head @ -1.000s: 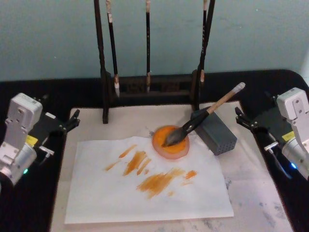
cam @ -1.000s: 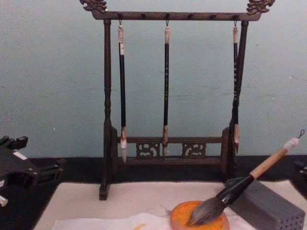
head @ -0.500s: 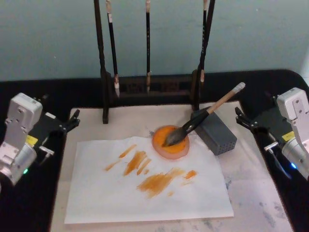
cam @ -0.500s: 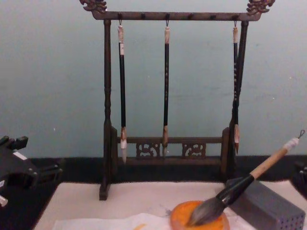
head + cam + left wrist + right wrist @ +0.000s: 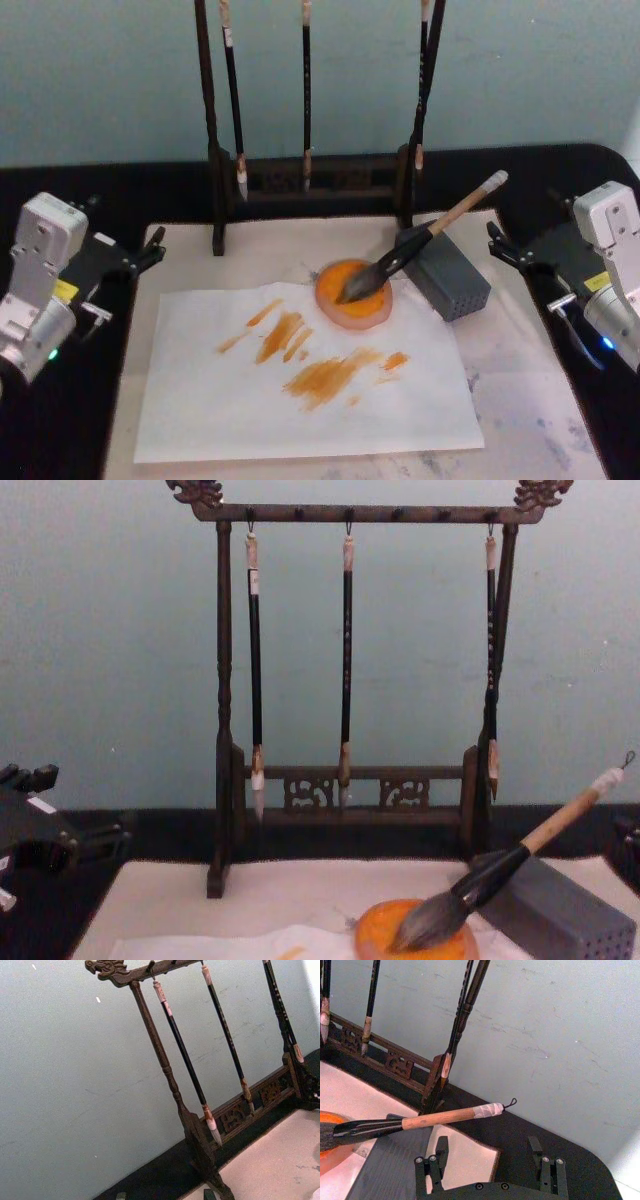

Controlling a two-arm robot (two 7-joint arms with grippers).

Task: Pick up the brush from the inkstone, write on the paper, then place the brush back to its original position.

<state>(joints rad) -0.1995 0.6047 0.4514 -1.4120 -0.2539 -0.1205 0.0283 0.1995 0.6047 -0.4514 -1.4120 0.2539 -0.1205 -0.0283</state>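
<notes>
The brush lies slanted, its bushy bristles resting in the orange inkstone and its pale handle propped on a grey block. The white paper lies in front of the inkstone and carries several orange strokes. My left gripper stands open over the black table, left of the paper. My right gripper is open to the right of the block, holding nothing. In the right wrist view its fingers stand apart short of the brush, whose white end cap points toward them.
A dark wooden brush stand with three thin hanging brushes rises behind the inkstone. A beige felt mat lies under the paper. Black table surface surrounds the mat, with a pale wall behind.
</notes>
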